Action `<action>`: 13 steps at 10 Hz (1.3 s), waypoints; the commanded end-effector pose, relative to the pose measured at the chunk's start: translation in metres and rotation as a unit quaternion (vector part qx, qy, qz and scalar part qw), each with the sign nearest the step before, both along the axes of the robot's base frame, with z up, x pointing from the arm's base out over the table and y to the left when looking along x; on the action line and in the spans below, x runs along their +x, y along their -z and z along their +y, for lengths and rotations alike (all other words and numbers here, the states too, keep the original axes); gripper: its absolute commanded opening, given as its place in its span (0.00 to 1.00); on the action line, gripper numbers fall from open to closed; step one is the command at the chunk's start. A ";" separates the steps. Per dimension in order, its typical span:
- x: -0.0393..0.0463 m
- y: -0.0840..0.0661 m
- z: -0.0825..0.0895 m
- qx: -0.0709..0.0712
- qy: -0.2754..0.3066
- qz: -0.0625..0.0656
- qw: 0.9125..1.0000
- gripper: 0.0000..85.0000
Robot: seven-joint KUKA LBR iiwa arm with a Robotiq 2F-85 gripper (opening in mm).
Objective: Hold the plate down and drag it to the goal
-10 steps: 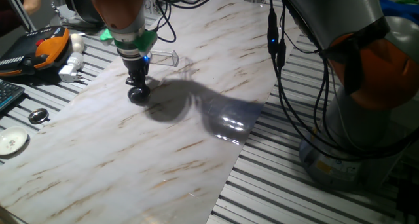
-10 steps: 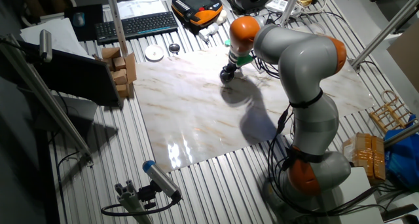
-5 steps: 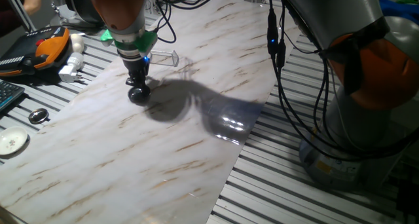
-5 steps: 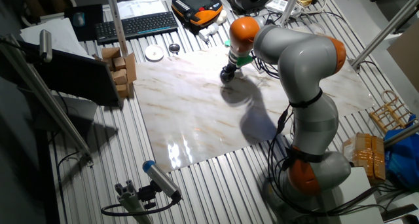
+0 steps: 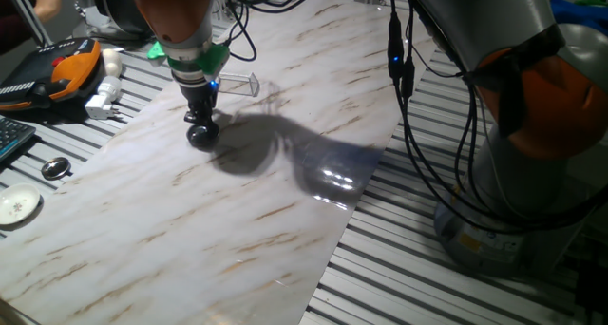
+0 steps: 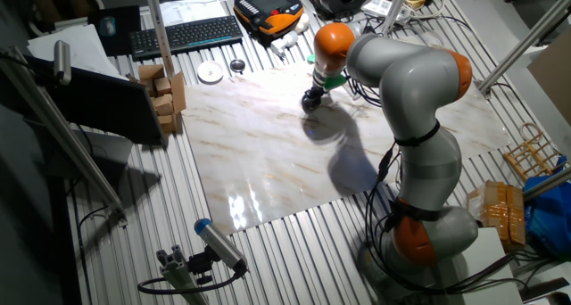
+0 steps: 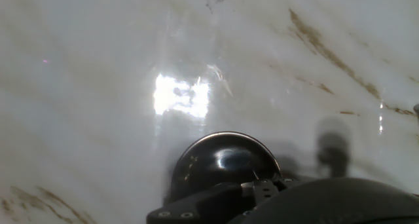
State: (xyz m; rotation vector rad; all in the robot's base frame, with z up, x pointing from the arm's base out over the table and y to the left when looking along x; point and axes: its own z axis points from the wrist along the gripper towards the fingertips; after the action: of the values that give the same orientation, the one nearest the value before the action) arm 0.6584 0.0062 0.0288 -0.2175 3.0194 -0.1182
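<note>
The plate (image 5: 201, 136) is a small shiny metal dish that lies on the marbled board (image 5: 266, 211), at its far left part. My gripper (image 5: 201, 123) stands upright with its fingers together, and their tips press down on the plate from above. The goal (image 5: 240, 83), a clear plastic bracket, stands just behind and to the right of the plate, a short gap away. In the hand view the plate (image 7: 221, 160) shows at the bottom centre, partly hidden by my dark fingers (image 7: 196, 211). In the other fixed view the gripper (image 6: 311, 96) covers only part of the plate.
A flat white disc (image 5: 17, 206) and a small dark-centred metal disc (image 5: 55, 168) lie left of the board. An orange-black pendant (image 5: 59, 66) and a white adapter (image 5: 103, 99) lie behind. Cables (image 5: 404, 97) hang over the board's right edge. Cardboard boxes (image 6: 164, 91) stand nearby.
The gripper and the plate under it have slid a very small way toward the clear bracket. Nothing else has moved.
</note>
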 end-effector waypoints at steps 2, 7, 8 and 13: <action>0.0008 0.000 -0.003 -0.001 -0.003 -0.001 1.000 0.00; 0.0014 -0.002 -0.013 0.001 -0.001 0.002 1.000 0.00; 0.0013 -0.002 -0.015 0.000 -0.002 0.003 1.000 0.00; -0.0003 -0.001 -0.026 -0.003 0.000 0.005 1.000 0.00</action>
State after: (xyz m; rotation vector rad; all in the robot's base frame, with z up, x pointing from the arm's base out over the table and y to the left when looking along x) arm 0.6580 -0.0203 0.0303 -0.2187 3.0314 -0.1276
